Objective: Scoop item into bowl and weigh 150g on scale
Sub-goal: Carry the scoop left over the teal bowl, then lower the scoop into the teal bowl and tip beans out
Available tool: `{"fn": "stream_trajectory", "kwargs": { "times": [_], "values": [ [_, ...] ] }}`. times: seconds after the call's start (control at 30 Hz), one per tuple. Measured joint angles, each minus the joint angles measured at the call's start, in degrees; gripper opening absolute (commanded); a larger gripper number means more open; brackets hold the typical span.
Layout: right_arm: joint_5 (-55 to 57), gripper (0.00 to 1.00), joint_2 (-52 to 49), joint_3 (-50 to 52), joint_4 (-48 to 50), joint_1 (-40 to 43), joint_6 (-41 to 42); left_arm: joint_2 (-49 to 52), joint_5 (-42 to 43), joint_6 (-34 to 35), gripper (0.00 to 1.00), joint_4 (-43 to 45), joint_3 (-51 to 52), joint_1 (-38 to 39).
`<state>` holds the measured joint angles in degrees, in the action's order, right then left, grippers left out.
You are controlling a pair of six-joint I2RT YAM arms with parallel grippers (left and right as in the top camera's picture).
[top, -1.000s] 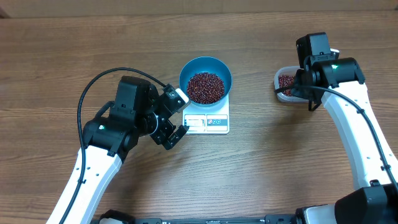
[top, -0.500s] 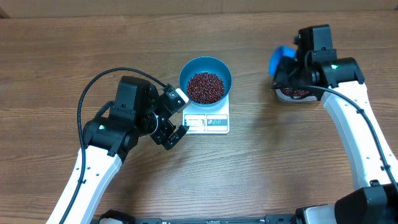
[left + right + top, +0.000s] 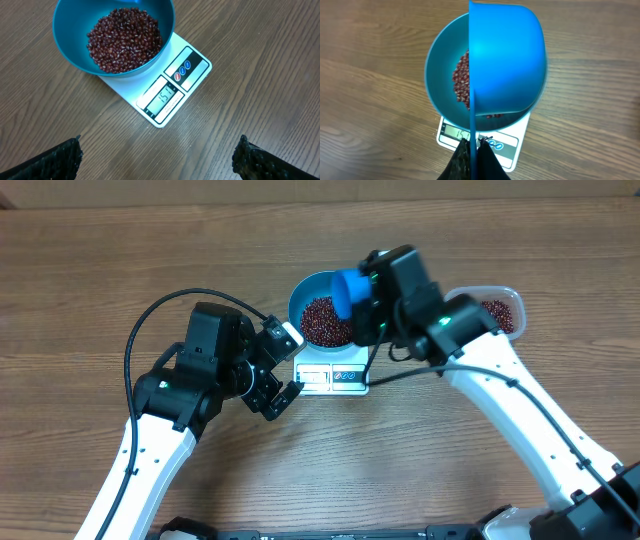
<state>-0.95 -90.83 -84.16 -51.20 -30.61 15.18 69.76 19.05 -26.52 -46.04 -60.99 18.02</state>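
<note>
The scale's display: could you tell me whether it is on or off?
On: dark digits show on the display of the scale.

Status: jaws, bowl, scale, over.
Left gripper jaws open, beside scale. Right gripper jaws shut on blue scoop above bowl. Beans in bowl, on scale. Only the scoop over it.

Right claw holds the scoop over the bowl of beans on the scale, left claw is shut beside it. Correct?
No: the left claw is open, its fingers wide apart in the left wrist view. The right claw does hold the scoop over the bowl of beans on the scale.
</note>
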Motion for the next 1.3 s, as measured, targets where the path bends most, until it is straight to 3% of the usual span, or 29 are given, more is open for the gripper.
{"fn": "stream_trajectory", "kwargs": {
  "times": [0.4,1.3],
  "values": [
    [14.4,0.04,-5.2,-0.1,1.2,-4.3,-0.2,0.0,0.0,0.0,1.00,0.0,0.0,0.0],
    [14.2,0.04,-11.1,-0.1,2.7,-4.5,-0.2,0.0,0.0,0.0,1.00,0.0,0.0,0.0]
  ]
}}
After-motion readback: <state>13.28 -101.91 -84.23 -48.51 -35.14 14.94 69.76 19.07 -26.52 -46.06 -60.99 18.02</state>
